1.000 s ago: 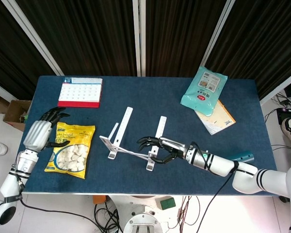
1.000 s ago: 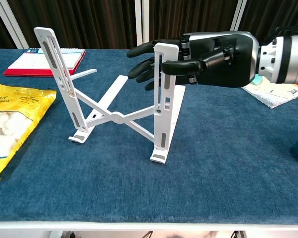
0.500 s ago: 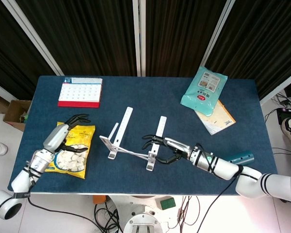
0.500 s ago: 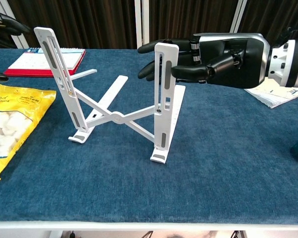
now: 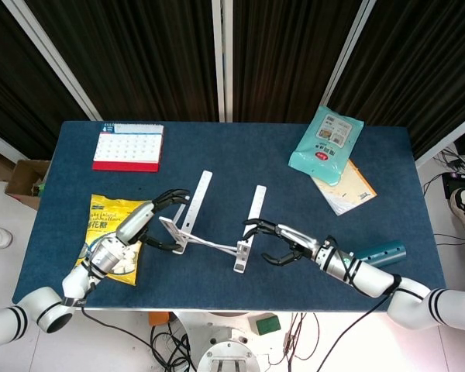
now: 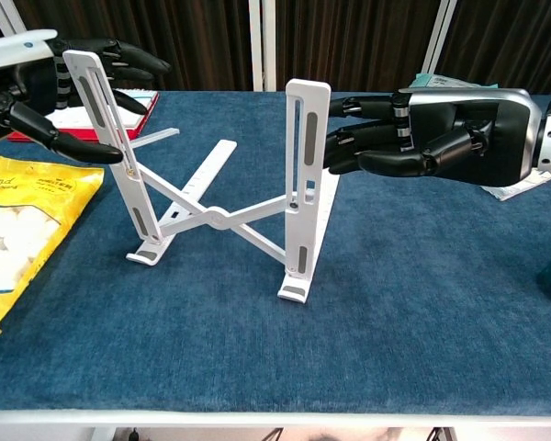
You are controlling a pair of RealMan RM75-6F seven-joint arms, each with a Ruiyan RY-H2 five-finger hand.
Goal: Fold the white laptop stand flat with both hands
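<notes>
The white laptop stand (image 5: 196, 201) stands unfolded at mid table, both uprights raised and its crossed bars (image 6: 216, 218) spread. My left hand (image 5: 143, 225) is at the left upright (image 6: 96, 101). In the chest view the left hand (image 6: 32, 87) has its thumb in front of that upright and its fingers behind, spread apart, with no plain grip. My right hand (image 5: 283, 242) hovers just right of the right upright (image 6: 308, 147). The right hand (image 6: 432, 138) is open, its fingertips reaching just behind the upright's right edge.
A yellow snack bag (image 5: 105, 225) lies under my left forearm. A red-edged calendar (image 5: 128, 147) sits at the back left. A teal wipes pack (image 5: 325, 143) and a booklet (image 5: 349, 190) lie at the back right. A teal cylinder (image 5: 384, 252) lies by my right forearm.
My left hand swung right from over the snack bag to the stand's left upright. My right hand drew back rightward off the right upright. The stand has not moved.
</notes>
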